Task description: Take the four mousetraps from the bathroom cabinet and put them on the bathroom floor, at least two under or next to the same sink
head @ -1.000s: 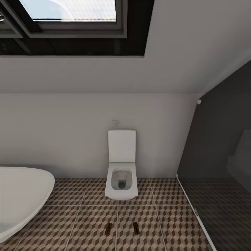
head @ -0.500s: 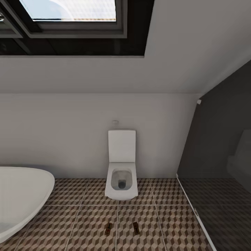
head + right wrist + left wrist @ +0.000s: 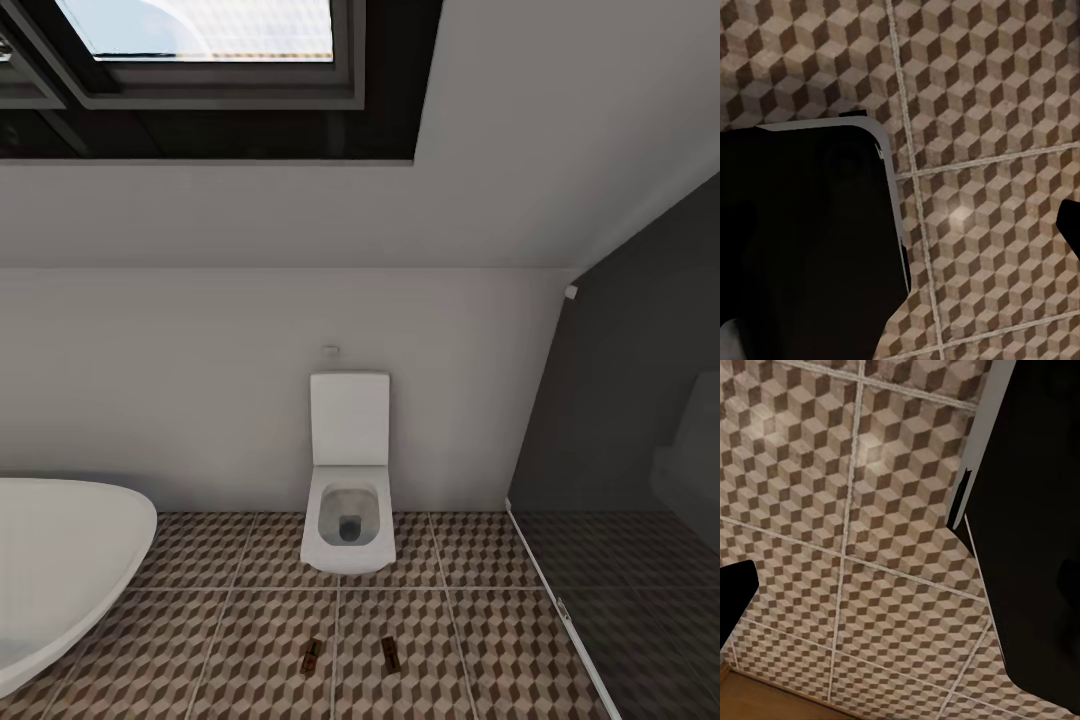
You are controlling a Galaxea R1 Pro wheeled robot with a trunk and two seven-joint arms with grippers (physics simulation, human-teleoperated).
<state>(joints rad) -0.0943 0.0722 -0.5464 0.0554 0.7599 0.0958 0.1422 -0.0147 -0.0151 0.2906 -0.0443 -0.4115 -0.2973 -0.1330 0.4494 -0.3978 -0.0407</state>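
Brown wooden boards, two mousetraps point(image 3: 312, 657) point(image 3: 389, 654), are seen low in the centre of the head view, lying flat on the bathroom floor point(image 3: 230, 640) just in front of the square white toilet point(image 3: 348, 515). They lie near each other, one on each side of a grout line. The oval bathtub point(image 3: 60, 570) is cut by the lower left edge, the dark shower area point(image 3: 640, 560) fills the lower right, and a window point(image 3: 200, 40) is set in the upper left.

In the left wrist view, cube-patterned tiles are shown across the frame, with a large black body at the right and a strip of orange-brown wood point(image 3: 765, 699) in the lower left corner, possibly the cabinet's edge. The left tool's state cannot be told from here.

In the right wrist view, the same tiles are seen with a black shape filling the lower left; whether the right tool is open or closed cannot be told either.

Two traps are judged still to be fetched. A turn towards the cabinet is best made slowly, so that the placed traps are not run over. Later traps should be set by the sink, since these two appear beside the toilet instead.
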